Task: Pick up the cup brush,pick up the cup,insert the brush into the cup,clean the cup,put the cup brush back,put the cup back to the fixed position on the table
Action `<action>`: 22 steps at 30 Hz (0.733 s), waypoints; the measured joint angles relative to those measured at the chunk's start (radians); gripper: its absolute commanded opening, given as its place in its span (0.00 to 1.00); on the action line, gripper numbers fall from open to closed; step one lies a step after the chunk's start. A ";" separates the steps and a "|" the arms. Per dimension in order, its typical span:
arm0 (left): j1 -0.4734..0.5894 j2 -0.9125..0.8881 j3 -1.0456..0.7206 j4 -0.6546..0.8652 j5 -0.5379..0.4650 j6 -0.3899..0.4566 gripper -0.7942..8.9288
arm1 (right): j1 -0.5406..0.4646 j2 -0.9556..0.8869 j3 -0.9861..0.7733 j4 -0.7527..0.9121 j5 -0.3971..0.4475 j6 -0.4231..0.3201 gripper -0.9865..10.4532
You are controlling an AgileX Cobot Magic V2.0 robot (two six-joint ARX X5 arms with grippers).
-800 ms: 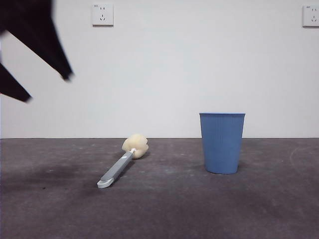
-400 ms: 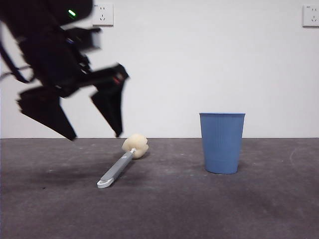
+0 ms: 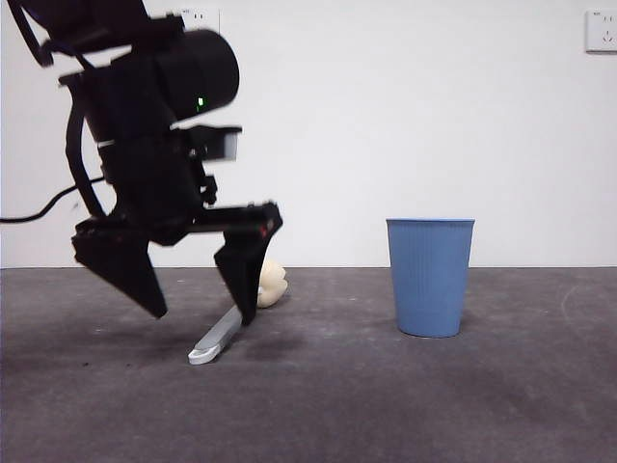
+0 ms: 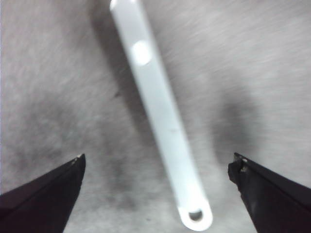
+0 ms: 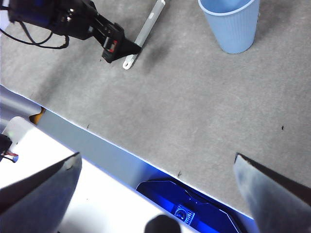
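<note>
The cup brush lies flat on the table, white tip toward the camera, with its cream sponge head at the far end. My left gripper is open and low, its jaws astride the grey handle near the tip, not touching it. The blue ribbed cup stands upright to the right, apart from the brush. My right gripper is open and empty, high above the table's near edge. Its view shows the cup, the brush and the left gripper.
A white wall with power outlets stands behind the table. The table's near edge borders a pale frame and a blue-lit base. Bare table lies between brush and cup.
My left arm has come down from the top left corner to just above the table, its open jaws now astride the brush handle. The brush and the cup have not moved.
</note>
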 measured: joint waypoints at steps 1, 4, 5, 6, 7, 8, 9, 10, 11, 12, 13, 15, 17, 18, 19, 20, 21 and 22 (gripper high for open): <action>0.000 0.010 0.000 0.000 -0.004 -0.001 0.59 | 0.000 0.000 0.000 0.001 0.000 0.000 0.58; 0.000 0.029 0.000 0.000 -0.008 -0.007 0.59 | 0.000 0.000 0.000 0.006 0.000 0.000 0.58; -0.002 0.030 0.000 0.000 -0.011 -0.008 0.59 | 0.000 0.000 0.000 0.008 0.000 0.000 0.58; -0.004 0.031 0.000 0.003 -0.018 -0.008 0.59 | 0.000 0.000 0.000 0.008 0.000 0.000 0.58; -0.006 0.031 0.000 0.008 -0.027 -0.008 0.59 | 0.000 0.000 0.000 0.008 0.000 0.000 0.58; -0.007 0.030 0.000 0.011 -0.032 -0.008 0.58 | 0.000 0.000 0.000 0.010 0.000 0.000 0.58; -0.007 0.030 0.000 0.011 -0.034 -0.008 0.54 | 0.000 0.000 0.000 0.011 0.000 0.000 0.58; -0.007 0.031 0.000 0.011 -0.034 -0.008 0.51 | 0.000 0.000 0.000 0.011 0.000 0.000 0.58; -0.007 0.031 0.000 0.011 -0.034 -0.008 0.49 | 0.000 0.000 0.000 0.011 0.000 0.000 0.58; -0.007 0.033 0.000 0.011 -0.034 -0.010 0.49 | 0.000 0.000 0.000 0.011 0.000 0.000 0.58; -0.007 0.037 0.000 0.011 -0.034 -0.017 0.49 | 0.000 0.000 0.000 0.011 0.000 0.000 0.58; -0.007 0.052 0.000 0.010 -0.030 -0.031 0.49 | 0.000 0.000 0.000 0.011 0.000 0.000 0.58; -0.012 0.061 0.000 0.010 -0.031 -0.040 0.49 | 0.000 0.000 0.000 0.012 0.000 0.000 0.58; -0.016 0.061 0.000 0.010 -0.034 -0.045 0.49 | 0.000 0.000 0.000 0.011 0.000 0.000 0.58; -0.020 0.061 0.000 0.010 -0.037 -0.045 0.46 | 0.000 0.000 0.000 0.012 0.000 0.000 0.58; -0.025 0.061 0.000 0.010 -0.038 -0.046 0.39 | 0.000 0.000 0.000 0.012 0.000 0.000 0.58; -0.026 0.061 0.000 0.010 -0.037 -0.046 0.31 | 0.000 0.000 0.000 0.012 0.000 0.000 0.58; -0.028 0.061 0.000 0.010 -0.037 -0.046 0.24 | 0.000 0.000 0.000 0.012 0.000 0.000 0.58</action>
